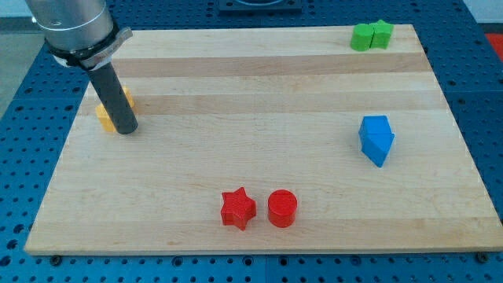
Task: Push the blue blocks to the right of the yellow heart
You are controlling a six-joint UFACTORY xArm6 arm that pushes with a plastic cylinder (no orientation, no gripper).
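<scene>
board: you have one pale wooden board (pixel 259 94) on a blue perforated table (pixel 23 118).
tip: my tip (pixel 126 130) sits at the view's upper left, touching a yellow block; it is a bare dark rod holding nothing.
yellow count: two yellow blocks (pixel 104 118), mostly hidden behind the rod; shapes cannot be told.
blue count: two blue blocks (pixel 376 140) pressed together at the view's right, well apart from the yellow ones.
red count: one red star block (pixel 237 209) and one red cylinder block (pixel 282 208), near the bottom, just beside each other.
green count: two green blocks (pixel 372 35), touching, top right.
</scene>
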